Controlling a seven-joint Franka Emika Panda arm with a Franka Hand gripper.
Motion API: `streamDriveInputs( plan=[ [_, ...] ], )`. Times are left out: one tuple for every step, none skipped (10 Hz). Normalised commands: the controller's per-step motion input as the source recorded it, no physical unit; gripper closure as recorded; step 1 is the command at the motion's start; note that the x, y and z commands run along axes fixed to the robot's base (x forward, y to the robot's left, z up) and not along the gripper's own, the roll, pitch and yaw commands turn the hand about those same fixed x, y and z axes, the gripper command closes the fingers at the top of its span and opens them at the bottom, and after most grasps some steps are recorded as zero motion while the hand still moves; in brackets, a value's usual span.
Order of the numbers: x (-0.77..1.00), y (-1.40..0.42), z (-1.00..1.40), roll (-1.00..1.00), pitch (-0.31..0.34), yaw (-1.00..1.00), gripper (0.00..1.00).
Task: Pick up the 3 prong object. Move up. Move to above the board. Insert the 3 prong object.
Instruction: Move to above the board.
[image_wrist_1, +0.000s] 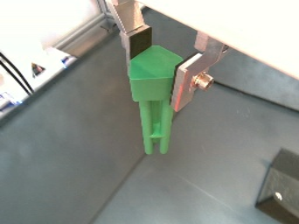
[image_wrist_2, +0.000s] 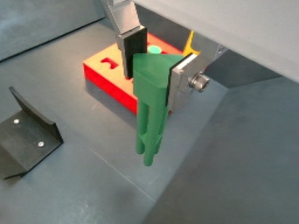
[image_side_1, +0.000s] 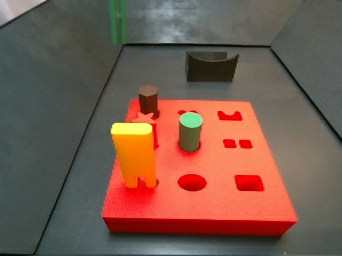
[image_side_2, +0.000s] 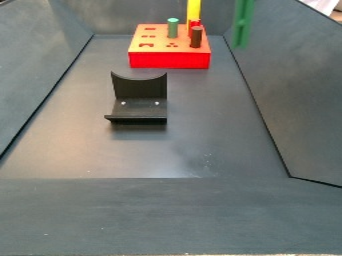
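My gripper (image_wrist_1: 163, 66) is shut on the 3 prong object (image_wrist_1: 152, 101), a tall green post with a triangular top, its thin legs hanging down. Both wrist views show the grip (image_wrist_2: 158, 70), with the silver fingers clamped on the top. The post hangs high above the grey floor. In both side views only its lower part shows at the top edge (image_side_1: 118, 22) (image_side_2: 243, 22), and the gripper is out of frame. The red board (image_side_1: 214, 160) lies on the floor, apart from the post. It also shows in a wrist view (image_wrist_2: 96, 79) behind the post and in a side view (image_side_2: 154, 60).
On the board stand a yellow two-legged block (image_side_1: 132, 152), a short green cylinder (image_side_1: 190, 132) and a dark cylinder (image_side_1: 148, 100). The fixture (image_side_2: 136, 95) stands on the floor away from the board and also shows elsewhere (image_side_1: 211, 63) (image_wrist_2: 30, 136) (image_wrist_1: 281, 188). Dark walls enclose the floor.
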Motion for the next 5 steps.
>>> streamDriveInputs(
  plan=[
    [-0.27,0.03,0.62,-0.14,-0.058,-0.03,1.0],
    [-0.18,0.02,0.49,-0.14,-0.058,-0.02,1.0],
    [-0.06,0.02,0.22,-0.13,-0.012,-0.03,1.0],
    [0.64,-1.0,0.16,0.48,-0.139,0.4,1.0],
    [0.65,-1.0,0.13,0.52,-0.085,0.37,1.0]
  ],
)
